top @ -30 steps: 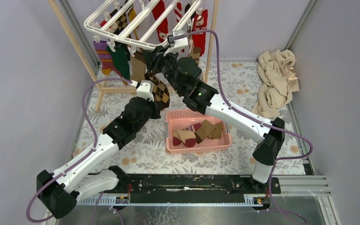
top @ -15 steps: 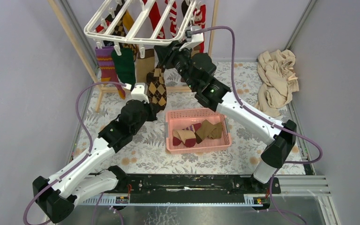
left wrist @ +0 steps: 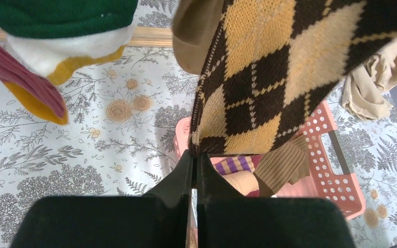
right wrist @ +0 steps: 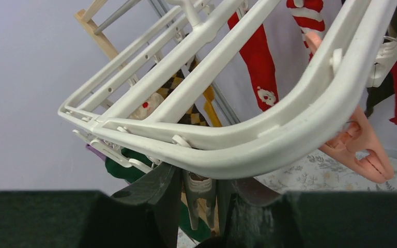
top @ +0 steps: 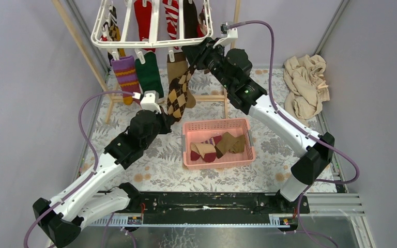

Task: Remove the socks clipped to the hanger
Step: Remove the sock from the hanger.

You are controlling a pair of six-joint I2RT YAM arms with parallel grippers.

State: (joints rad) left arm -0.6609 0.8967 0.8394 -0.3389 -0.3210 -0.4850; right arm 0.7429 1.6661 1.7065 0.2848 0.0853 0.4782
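The left wrist view showed what the overhead one hid: the left hand was clamped shut on the lower edge of the argyle sock, with the pink basket beneath it. The right wrist view showed the right hand under the near rail of the hanger, its fingers either side of a white clip. They seemed to be pressing it, though the contact was hard to make out. From above, the hanger hung high at the back by the wooden frame, and the argyle sock stretched from its front rail down to the left hand.

A second earlier the hanger had been tilted and nearer. Now it sat squarer and farther back, and the right hand had moved up and right with it. The left hand had kept its hold.

A purple striped sock and a green sock hung left of the argyle one, with a brown sock just behind it. Loose socks lay in the basket, and a beige cloth lay at the right edge of the bench
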